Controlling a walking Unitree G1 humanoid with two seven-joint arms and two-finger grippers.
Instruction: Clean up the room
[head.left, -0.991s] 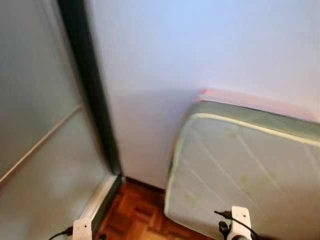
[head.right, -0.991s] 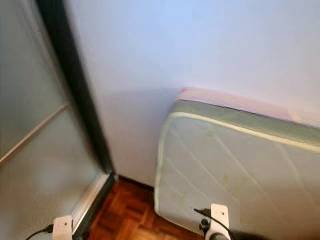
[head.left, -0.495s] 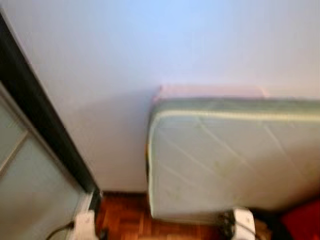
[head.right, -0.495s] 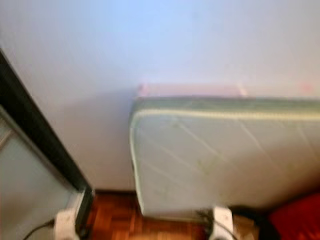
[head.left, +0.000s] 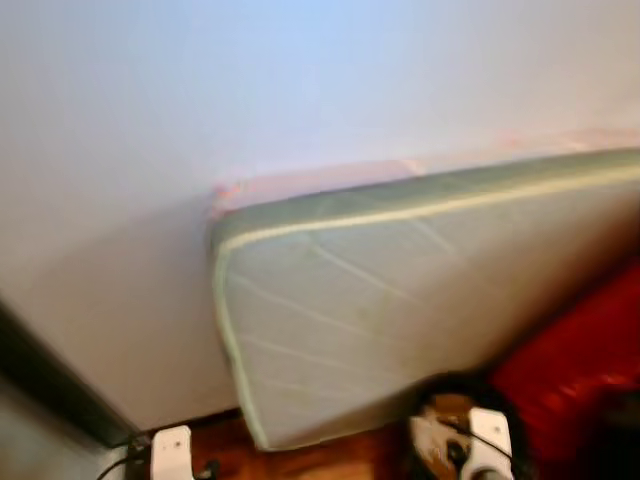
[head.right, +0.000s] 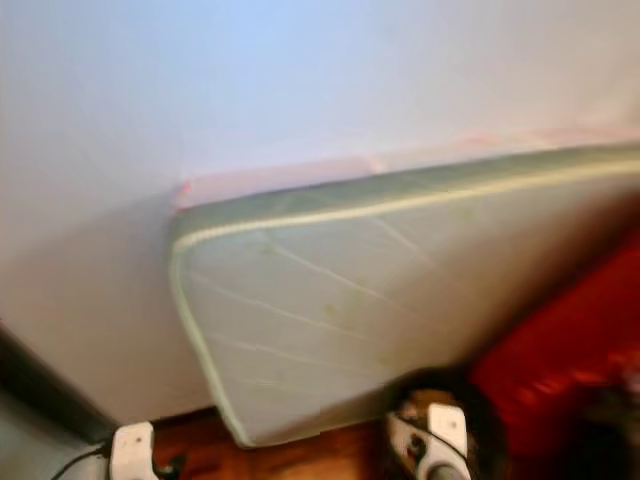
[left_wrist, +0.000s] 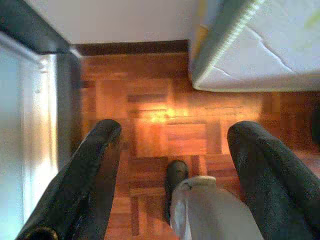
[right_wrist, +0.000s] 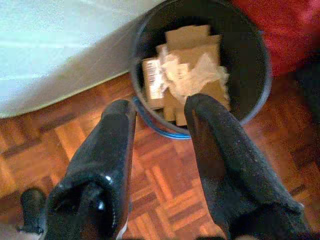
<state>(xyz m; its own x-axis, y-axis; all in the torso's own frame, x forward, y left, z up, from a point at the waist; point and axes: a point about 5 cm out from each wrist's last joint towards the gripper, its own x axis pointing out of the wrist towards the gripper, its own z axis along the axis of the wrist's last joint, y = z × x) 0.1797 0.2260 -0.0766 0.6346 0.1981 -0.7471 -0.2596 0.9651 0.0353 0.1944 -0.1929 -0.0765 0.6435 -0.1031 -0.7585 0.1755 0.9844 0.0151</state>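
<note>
Round black waste bin (right_wrist: 200, 75) at upper centre of right wrist view, already holding cardboard scraps (right_wrist: 187, 65) and crumpled paper. Right gripper (right_wrist: 160, 120) spread, empty; left gripper (left_wrist: 172, 145) likewise, over bare parquet floor (left_wrist: 150, 110). Remaining clutter: none discernible; progress undetermined.

You are looking at a room in a home, most likely a bedroom or spare room. A quilted mattress (head.left: 400, 320) is leaning on its edge against a plain white wall (head.left: 250, 80), and wooden parquet floor (left_wrist: 165, 130) is showing beyond the left fingertips. Just past the right fingertips a dark waste bin (right_wrist: 250, 95) is holding cardboard scraps (right_wrist: 187, 50) and crumpled paper. Something red (head.left: 580, 350) is lying beside the mattress, too blurred for you to identify.
</note>
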